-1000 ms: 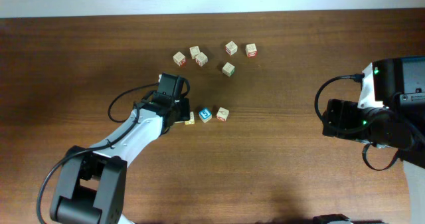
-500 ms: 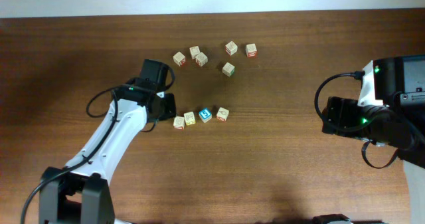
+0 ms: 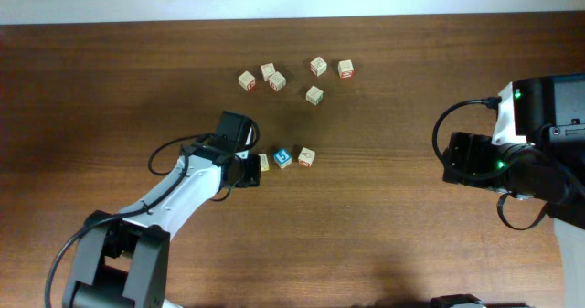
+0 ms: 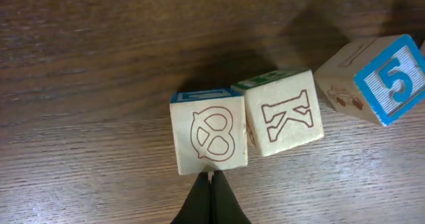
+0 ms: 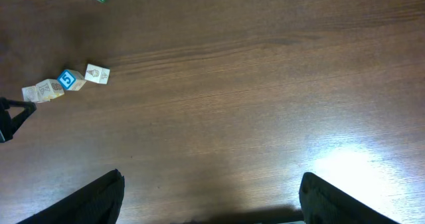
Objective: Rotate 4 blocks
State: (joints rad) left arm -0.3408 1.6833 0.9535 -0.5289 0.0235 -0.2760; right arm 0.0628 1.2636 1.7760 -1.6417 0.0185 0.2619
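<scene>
Left pincer (image 4: 211, 187): closed all the way, fingers pressed flat together, nothing between them. Tips right up against the near edge of the pretzel block (image 4: 209, 137). Placed at the left end of a row of four blocks near the middle of the table (image 3: 411, 244).

In the row, from the left:
- Pretzel block, all upright, flush against the K block (image 4: 284, 121).
- K block, slightly twisted out of line.
- Blue 5 block (image 4: 375, 81), just beside the K block and turned at an angle.
- Red-marked block (image 3: 306, 156), close beside the 5 block.

From overhead, pretzel block hidden beneath the left wrist.

Farther back, a loose cluster of six more cubes (image 3: 277, 81), well apart from the row.

Right pincer (image 5: 211, 181): spread wide, gripping nothing, hanging over bare wood at the table's right side, far from every block.
</scene>
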